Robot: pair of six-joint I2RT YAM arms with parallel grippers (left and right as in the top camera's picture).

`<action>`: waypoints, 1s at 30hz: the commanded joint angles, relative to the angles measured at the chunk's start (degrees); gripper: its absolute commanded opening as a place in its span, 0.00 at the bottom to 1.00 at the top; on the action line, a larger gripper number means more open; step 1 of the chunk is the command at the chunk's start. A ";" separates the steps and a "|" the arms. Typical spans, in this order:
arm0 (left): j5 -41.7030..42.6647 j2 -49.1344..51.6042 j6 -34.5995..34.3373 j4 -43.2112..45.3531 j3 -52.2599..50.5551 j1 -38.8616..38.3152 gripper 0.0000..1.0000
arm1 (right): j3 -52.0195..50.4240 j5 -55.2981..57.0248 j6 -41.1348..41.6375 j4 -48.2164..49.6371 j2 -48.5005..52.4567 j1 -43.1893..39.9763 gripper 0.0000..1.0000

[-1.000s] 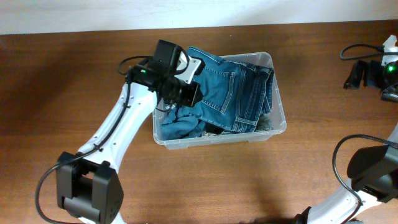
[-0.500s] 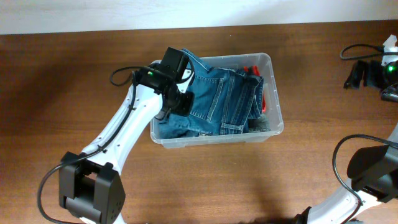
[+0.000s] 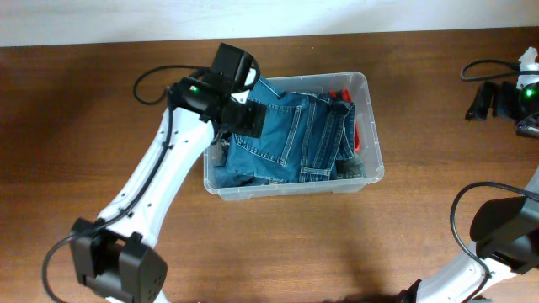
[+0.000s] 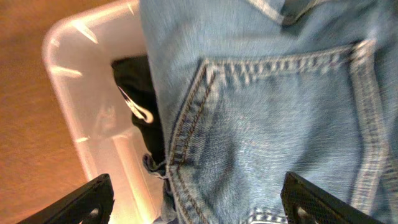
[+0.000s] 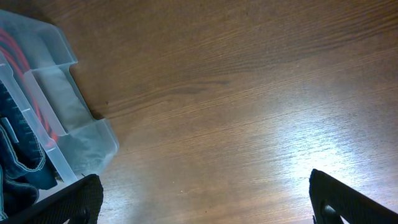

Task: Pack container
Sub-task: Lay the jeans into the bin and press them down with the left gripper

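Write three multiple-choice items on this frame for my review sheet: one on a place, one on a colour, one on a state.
1. Where is the left gripper?
A) over bare table
B) over the left end of the container, above the jeans
C) off the table

2. What colour is the item showing at the container's right end?
A) yellow
B) white
C) red

3. How do the left gripper's fingers stand?
A) wide apart, open
B) shut on the jeans
C) shut on the rim

Answers:
1. B, since the overhead view shows it above denim inside the left end.
2. C, since red shows beside the jeans.
3. A, since the left wrist view shows both fingers far apart.
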 commanded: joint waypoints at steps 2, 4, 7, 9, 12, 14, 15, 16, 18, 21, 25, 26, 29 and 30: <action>0.26 -3.67 -1.88 0.68 1.88 -0.66 0.54 | 0.11 0.28 0.02 0.00 -0.46 0.04 0.99; 0.92 -3.39 -3.58 0.72 1.86 -1.31 0.20 | 0.11 0.28 0.02 0.00 -0.46 0.04 0.98; 0.85 -2.29 -4.22 2.21 1.86 -2.25 0.04 | 0.11 0.28 0.02 0.00 -0.46 0.04 0.98; 0.79 -0.94 -4.22 2.67 1.86 -2.43 0.04 | 0.11 0.28 0.02 0.00 -0.46 0.04 0.98; 0.92 2.45 -4.42 2.78 1.86 -2.60 0.04 | 0.11 0.28 0.02 0.00 -0.46 0.04 0.98; 0.85 5.40 -4.42 2.49 1.86 -2.58 0.04 | 0.11 0.28 0.02 0.00 -0.46 0.04 0.98; 0.61 6.73 -4.39 2.29 1.86 -2.58 0.03 | 0.11 0.28 0.02 0.00 -0.46 0.04 0.98; 0.15 8.22 -4.39 1.97 1.86 -2.58 0.01 | 0.11 0.28 0.02 0.00 -0.46 0.04 0.98; -1.64 10.23 -4.42 1.11 1.86 -2.54 0.01 | 0.11 0.28 0.02 0.00 -0.46 0.04 0.98; -3.28 13.42 -4.44 -1.11 1.86 -2.51 0.01 | 0.11 0.28 0.02 0.00 -0.46 0.04 0.98; -3.26 16.68 -4.44 -3.04 1.75 -2.54 0.01 | 0.11 0.28 0.02 0.00 -0.46 0.04 0.98; -3.26 17.46 -4.44 -3.17 1.75 -2.54 0.01 | 0.11 0.28 0.02 0.00 -0.46 0.04 0.99; -3.23 18.60 -4.44 -3.37 1.75 -2.54 0.01 | 0.11 0.28 0.02 0.00 -0.46 0.04 0.99; -3.23 18.58 -4.46 -3.34 1.75 -2.54 0.01 | 0.11 0.28 0.02 0.00 -0.46 0.04 0.98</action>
